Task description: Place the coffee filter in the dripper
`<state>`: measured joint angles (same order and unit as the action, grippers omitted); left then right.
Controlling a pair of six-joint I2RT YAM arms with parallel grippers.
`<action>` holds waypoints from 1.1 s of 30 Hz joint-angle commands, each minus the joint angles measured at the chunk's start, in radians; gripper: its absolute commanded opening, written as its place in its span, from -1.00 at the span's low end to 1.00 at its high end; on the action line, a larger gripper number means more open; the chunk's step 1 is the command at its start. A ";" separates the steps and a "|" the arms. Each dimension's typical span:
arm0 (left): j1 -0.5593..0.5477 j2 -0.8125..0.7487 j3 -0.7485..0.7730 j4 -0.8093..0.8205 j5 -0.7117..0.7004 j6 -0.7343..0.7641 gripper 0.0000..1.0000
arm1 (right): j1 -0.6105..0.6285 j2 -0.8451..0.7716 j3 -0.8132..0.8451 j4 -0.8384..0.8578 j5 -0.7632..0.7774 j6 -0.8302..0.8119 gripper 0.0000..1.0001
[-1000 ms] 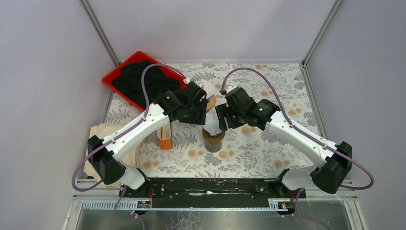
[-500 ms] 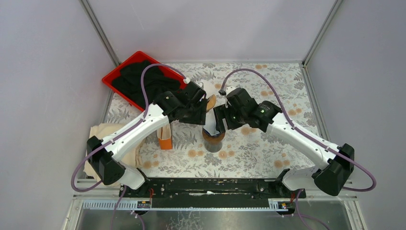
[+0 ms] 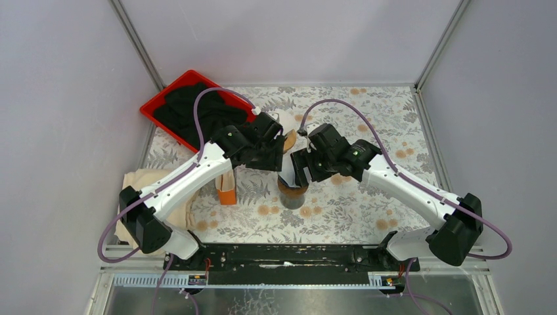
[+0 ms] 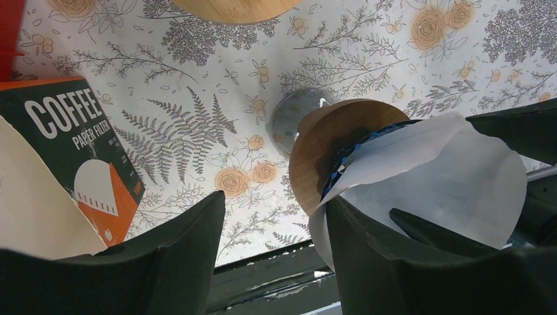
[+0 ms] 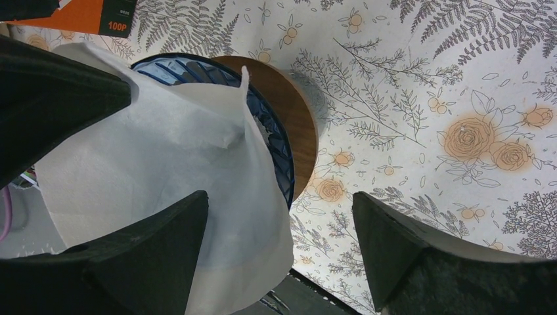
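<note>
A white paper coffee filter (image 5: 164, 151) sits opened in the blue ribbed dripper (image 5: 279, 147), which rests on a round wooden ring (image 4: 322, 144) over a glass vessel. The filter (image 4: 453, 177) stands out above the dripper's rim. My right gripper (image 5: 281, 200) is open, one finger on the filter's inner side and the other outside over the tablecloth. My left gripper (image 4: 274, 203) is open with the filter's wall between its fingers, and its right finger lies against it. In the top view both grippers meet above the dripper (image 3: 292, 193).
An orange and black coffee filter box (image 4: 79, 151) stands left of the dripper. A red tray (image 3: 152, 105) with black cloth lies at the back left. A beige cloth (image 3: 141, 184) sits at the left edge. A wooden disc (image 4: 230, 6) lies behind the dripper.
My right gripper's jaws have spread wider and it has shifted slightly toward the front over the dripper. The left arm has stayed where it was.
</note>
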<state>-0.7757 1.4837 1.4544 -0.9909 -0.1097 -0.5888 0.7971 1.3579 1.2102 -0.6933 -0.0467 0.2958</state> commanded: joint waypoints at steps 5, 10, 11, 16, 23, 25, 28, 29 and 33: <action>0.007 -0.011 -0.002 0.051 0.025 0.017 0.30 | -0.006 -0.035 0.026 0.074 0.022 0.010 0.85; 0.008 -0.010 -0.004 0.052 0.029 0.017 0.30 | -0.006 -0.016 0.013 0.119 0.000 0.027 0.90; 0.008 -0.011 -0.005 0.052 0.029 0.017 0.30 | -0.006 -0.010 0.011 0.125 -0.015 0.028 0.91; 0.007 -0.018 -0.006 0.052 0.030 0.014 0.30 | -0.006 -0.007 0.006 0.130 -0.021 0.039 0.92; 0.007 -0.050 -0.003 0.061 0.056 0.009 0.36 | -0.006 -0.052 0.013 0.108 0.057 0.029 0.94; 0.007 -0.057 -0.003 0.062 0.072 0.010 0.36 | -0.008 -0.059 0.015 0.102 0.091 0.024 0.93; 0.005 -0.067 -0.011 0.076 0.107 0.015 0.36 | -0.015 -0.065 0.015 0.101 0.111 0.017 0.94; 0.004 -0.070 -0.018 0.077 0.110 0.015 0.36 | -0.018 -0.064 0.014 0.100 0.112 0.017 0.93; 0.000 -0.071 -0.046 0.077 0.125 0.018 0.37 | -0.028 -0.057 0.009 0.110 0.114 0.017 0.92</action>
<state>-0.7761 1.4300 1.4425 -0.9581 -0.0242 -0.5888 0.7849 1.3193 1.2102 -0.6003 0.0349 0.3199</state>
